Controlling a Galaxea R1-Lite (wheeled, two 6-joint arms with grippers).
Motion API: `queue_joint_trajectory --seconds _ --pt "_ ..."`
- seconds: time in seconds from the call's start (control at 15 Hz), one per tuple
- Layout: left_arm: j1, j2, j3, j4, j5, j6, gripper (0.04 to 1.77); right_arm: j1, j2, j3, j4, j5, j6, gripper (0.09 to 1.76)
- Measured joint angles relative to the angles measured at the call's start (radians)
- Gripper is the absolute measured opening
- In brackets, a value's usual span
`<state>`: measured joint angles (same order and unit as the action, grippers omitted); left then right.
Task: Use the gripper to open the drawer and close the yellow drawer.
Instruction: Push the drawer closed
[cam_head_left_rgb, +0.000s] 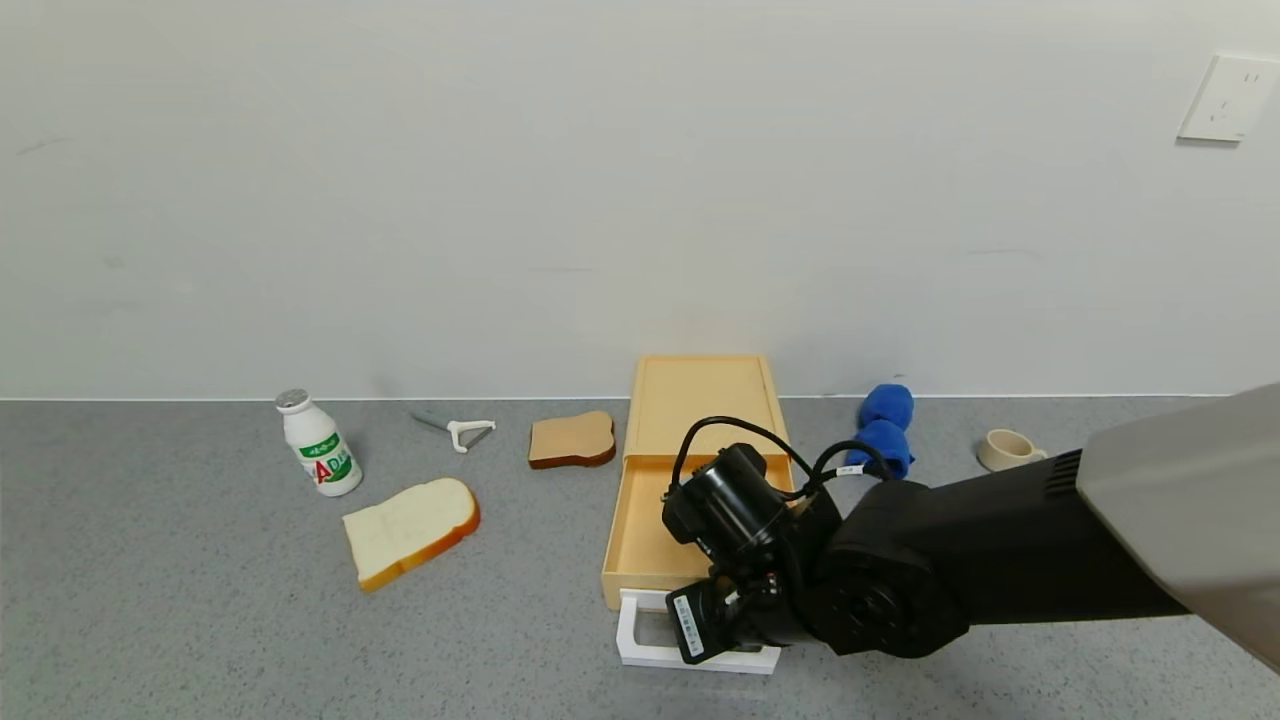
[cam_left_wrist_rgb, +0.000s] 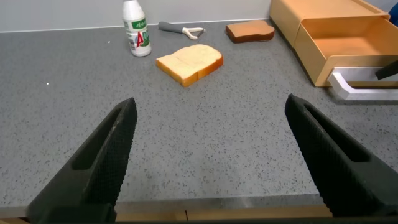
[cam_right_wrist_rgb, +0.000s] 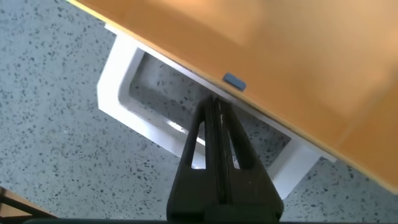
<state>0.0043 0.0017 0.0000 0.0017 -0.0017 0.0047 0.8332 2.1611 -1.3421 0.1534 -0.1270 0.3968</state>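
You are working on a grey speckled counter (cam_head_left_rgb: 150, 600) set against a plain white wall, with a socket plate high at the right. Your right gripper (cam_right_wrist_rgb: 216, 134) has its two black fingers pressed flat together, tips poked down inside the white loop handle (cam_head_left_rgb: 640, 640) of the yellow drawer (cam_head_left_rgb: 690, 440); it pinches nothing, it only sits hooked in the opening. The tray (cam_left_wrist_rgb: 354, 50) is drawn well out of the box toward you, and what shows of its floor is bare.

Judge the thing as light, stiff plastic: the tray should slide with little force, and the whole box may skate on the smooth counter if you shove hard. The handle is the sensible contact; to close, push its inner bar or the tray front squarely along the slide so it does not cock and jam. The thin loop could flex or snap under a sideways load.

Beyond the drawer, left of your tool, lie a dark toast slice (cam_head_left_rgb: 572, 440), a pale bread slice (cam_head_left_rgb: 410, 530), a peeler (cam_head_left_rgb: 460, 432) and a milk bottle (cam_head_left_rgb: 318, 457); right of it, a blue cloth (cam_head_left_rgb: 884, 428) and a cup (cam_head_left_rgb: 1008, 449).

Your left gripper (cam_left_wrist_rgb: 211, 168) hangs idle, fingers spread wide, well left of the work.
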Motion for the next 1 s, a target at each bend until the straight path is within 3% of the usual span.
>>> queue_joint_trajectory --seconds 1.0 --pt "0.000 0.000 0.000 0.000 0.000 0.000 1.72 -0.037 0.018 -0.024 0.018 -0.089 0.029 0.11"
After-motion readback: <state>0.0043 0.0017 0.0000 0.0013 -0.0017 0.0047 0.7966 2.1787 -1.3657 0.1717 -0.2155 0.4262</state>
